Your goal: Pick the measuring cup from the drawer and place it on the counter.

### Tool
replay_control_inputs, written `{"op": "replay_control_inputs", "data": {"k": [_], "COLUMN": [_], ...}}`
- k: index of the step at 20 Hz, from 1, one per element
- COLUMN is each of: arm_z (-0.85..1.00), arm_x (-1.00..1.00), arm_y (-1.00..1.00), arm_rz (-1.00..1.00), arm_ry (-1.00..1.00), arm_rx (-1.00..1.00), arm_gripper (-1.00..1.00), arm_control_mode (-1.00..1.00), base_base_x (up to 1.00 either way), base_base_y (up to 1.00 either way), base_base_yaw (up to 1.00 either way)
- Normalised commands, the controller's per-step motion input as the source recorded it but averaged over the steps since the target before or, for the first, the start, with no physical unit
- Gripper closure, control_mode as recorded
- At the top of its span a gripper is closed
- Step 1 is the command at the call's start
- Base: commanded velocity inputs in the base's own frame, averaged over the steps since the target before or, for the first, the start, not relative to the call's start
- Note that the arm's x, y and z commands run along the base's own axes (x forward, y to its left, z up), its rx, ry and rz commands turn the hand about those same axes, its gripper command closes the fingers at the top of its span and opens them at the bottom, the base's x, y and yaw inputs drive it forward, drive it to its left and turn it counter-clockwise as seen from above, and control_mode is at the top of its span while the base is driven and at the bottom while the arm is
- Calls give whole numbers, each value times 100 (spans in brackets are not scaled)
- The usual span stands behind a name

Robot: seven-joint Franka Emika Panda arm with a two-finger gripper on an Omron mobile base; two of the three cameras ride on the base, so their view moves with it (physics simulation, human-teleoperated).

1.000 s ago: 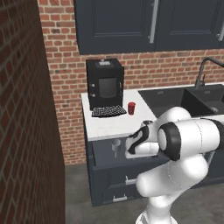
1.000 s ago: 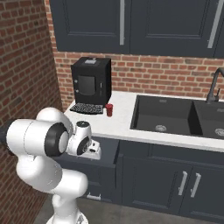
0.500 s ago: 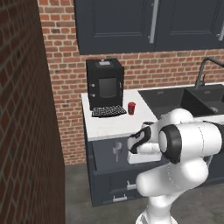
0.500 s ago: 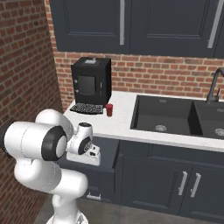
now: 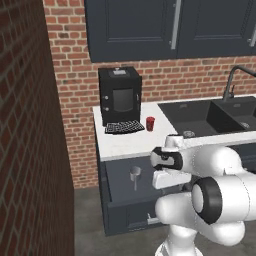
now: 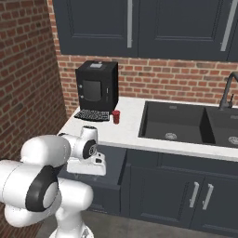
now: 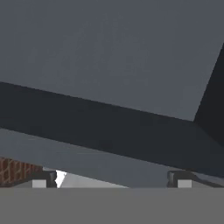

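Gripper (image 5: 167, 179) is hovering over your open drawer (image 5: 125, 192), fingers apart.
You're seeing one measuring cup (image 5: 134, 175) beside it, one red cup (image 5: 150, 123) beyond; since before, the hand is sitting lower.

No readable text or labels.

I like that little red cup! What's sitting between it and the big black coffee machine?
In the left base view, a black keyboard lies on the counter between the coffee machine and the red cup.

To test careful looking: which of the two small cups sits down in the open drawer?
The grey measuring cup, long handle hanging down, in the drawer. The red cup stands on the counter.
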Motion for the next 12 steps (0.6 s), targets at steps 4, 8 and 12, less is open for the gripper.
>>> {"op": "replay_control_inputs", "data": {"k": [4,8,12], "arm_z": [4,57,50], "arm_x": [-98,-28,23], "arm_y": [0,7,34], "arm_rz": [18,7,1], "arm_ry": [4,-19,-38], "arm_rx": [0,2,13], "arm_gripper": [-100,-100,-100], "arm_control_mode": [-100,-100,-100], "base_base_x": [0,0,0], "base_base_y": [0,0,0], "base_base_yaw": [0,0,0]}}
